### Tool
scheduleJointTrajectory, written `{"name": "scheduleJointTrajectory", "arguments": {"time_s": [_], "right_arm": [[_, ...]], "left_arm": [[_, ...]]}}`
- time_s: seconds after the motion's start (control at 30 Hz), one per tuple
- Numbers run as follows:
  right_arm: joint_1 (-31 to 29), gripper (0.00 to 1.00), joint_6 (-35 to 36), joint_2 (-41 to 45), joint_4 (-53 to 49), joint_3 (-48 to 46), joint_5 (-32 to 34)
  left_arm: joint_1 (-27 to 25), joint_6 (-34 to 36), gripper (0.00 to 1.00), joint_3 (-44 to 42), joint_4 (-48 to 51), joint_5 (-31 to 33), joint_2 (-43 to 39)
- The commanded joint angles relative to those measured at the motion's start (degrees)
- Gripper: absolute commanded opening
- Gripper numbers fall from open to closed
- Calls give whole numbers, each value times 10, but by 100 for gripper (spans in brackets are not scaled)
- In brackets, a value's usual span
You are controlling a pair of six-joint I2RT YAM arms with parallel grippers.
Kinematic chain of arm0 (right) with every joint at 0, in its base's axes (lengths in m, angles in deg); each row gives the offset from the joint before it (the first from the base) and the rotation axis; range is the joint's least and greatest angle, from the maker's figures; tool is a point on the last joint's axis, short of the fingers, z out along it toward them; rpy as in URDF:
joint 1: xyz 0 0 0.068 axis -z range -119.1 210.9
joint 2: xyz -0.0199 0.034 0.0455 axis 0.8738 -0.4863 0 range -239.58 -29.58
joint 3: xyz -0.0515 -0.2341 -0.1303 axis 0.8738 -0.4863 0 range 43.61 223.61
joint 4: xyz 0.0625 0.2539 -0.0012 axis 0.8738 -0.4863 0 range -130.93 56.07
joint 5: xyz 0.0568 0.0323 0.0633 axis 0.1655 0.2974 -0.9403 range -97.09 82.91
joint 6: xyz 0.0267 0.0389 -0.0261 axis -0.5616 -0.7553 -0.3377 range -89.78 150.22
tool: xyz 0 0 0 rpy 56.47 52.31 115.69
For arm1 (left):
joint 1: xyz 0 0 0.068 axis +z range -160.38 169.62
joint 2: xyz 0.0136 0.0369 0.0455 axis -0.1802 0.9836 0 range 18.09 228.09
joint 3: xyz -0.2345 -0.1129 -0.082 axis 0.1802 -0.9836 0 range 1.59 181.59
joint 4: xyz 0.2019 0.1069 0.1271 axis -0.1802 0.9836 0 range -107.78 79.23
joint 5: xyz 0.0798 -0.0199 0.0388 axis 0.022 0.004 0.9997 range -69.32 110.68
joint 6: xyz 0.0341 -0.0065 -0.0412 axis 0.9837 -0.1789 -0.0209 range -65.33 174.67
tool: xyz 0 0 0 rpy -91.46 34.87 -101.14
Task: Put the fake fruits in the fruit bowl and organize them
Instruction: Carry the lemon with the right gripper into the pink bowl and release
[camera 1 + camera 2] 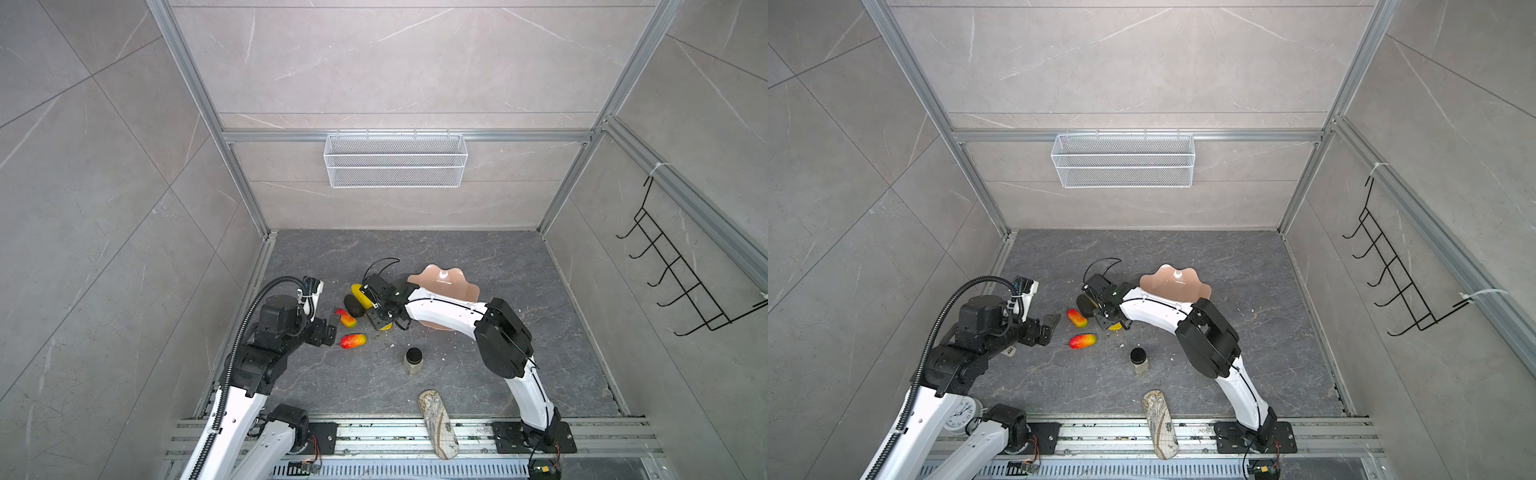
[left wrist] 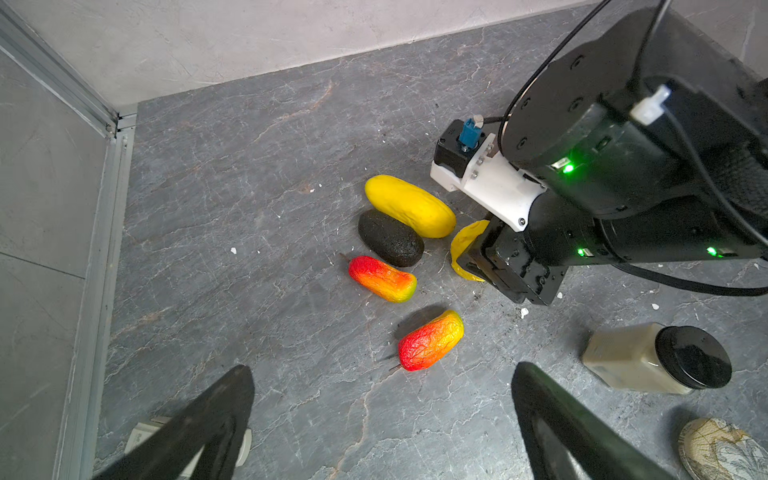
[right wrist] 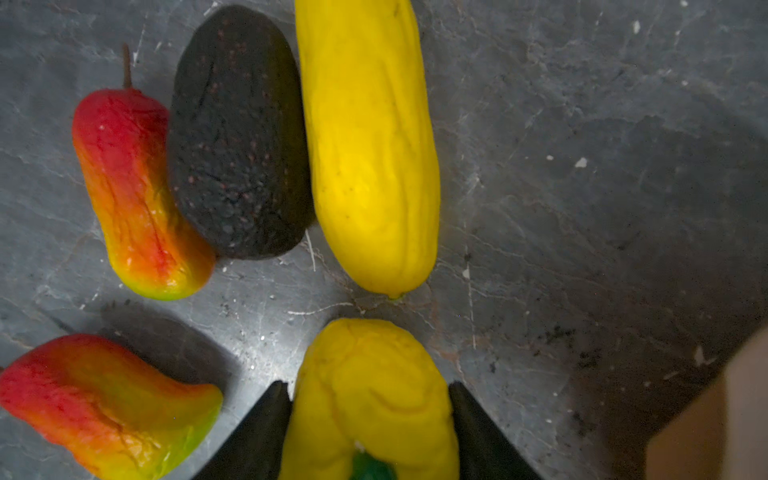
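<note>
Five fake fruits lie on the dark floor, left of the salmon-pink fruit bowl (image 1: 440,279), which holds nothing I can see. My right gripper (image 3: 370,415) is low, its fingers (image 3: 266,432) pressed against both sides of the stubby yellow fruit (image 3: 370,390) with the green end. Just beyond it lie the long yellow fruit (image 3: 365,145), the blackish oval (image 3: 237,137) and two red-to-yellow mangoes (image 3: 133,195) (image 3: 104,407). My left gripper (image 2: 382,399) is open over bare floor, close to the nearer mango (image 2: 430,340).
A black-lidded jar (image 1: 414,360) stands in front of the fruits. A beige patterned oblong object (image 1: 437,422) lies at the front rail. A white wire basket (image 1: 395,160) hangs on the back wall. The right arm (image 1: 449,309) crosses over the bowl's front half.
</note>
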Motion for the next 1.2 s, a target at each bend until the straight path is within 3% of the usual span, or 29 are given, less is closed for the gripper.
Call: {"name": "scheduleJointTrajectory", "arguments": {"time_s": [0.0, 0.07, 0.3, 0.63, 0.83, 1.17], "right_arm": [[1, 49, 1, -1, -18, 22, 7], [1, 42, 5, 15, -21, 20, 4], [14, 42, 54, 133, 0, -28, -8], [142, 40, 74, 288, -7, -150, 33], [212, 38, 78, 290, 39, -223, 25], [226, 37, 70, 209, 108, -261, 5]], "left_arm": [[0, 8, 100, -2, -11, 8, -3], [1, 8, 100, -2, -12, 10, -3], [1, 9, 100, -2, -12, 13, 1], [2, 9, 100, 1, -12, 13, 7], [4, 9, 100, 1, -11, 11, 12], [4, 9, 100, 1, -10, 12, 13]]}}
